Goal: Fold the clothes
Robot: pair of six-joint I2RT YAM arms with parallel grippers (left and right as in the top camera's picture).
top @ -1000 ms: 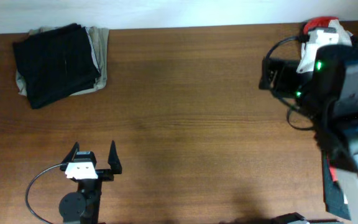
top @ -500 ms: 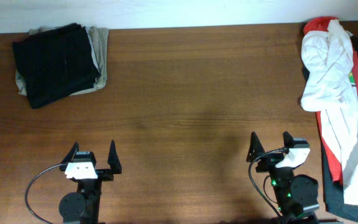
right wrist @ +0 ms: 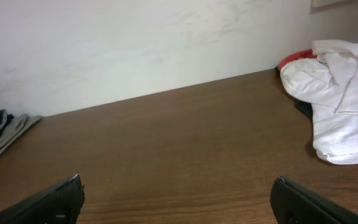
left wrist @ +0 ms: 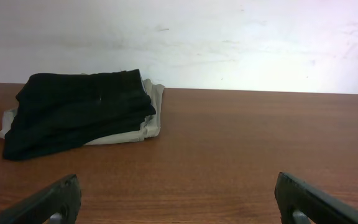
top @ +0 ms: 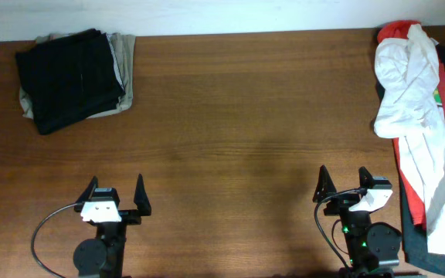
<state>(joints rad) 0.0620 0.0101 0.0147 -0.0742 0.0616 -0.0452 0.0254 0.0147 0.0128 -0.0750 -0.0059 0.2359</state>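
A folded black garment lies on a folded khaki-beige one at the table's far left corner; both show in the left wrist view, the black one atop the khaki one. A crumpled white garment lies over a red one at the right edge, also in the right wrist view. My left gripper is open and empty near the front edge. My right gripper is open and empty at the front right, next to the pile.
A dark garment lies under the red one at the front right corner. The wooden table runs bare between the two piles. A white wall stands behind the far edge.
My right arm has come down from over the pile at the far right to the front right edge, uncovering the white and red garments, then shifted slightly right. The left arm has not moved.
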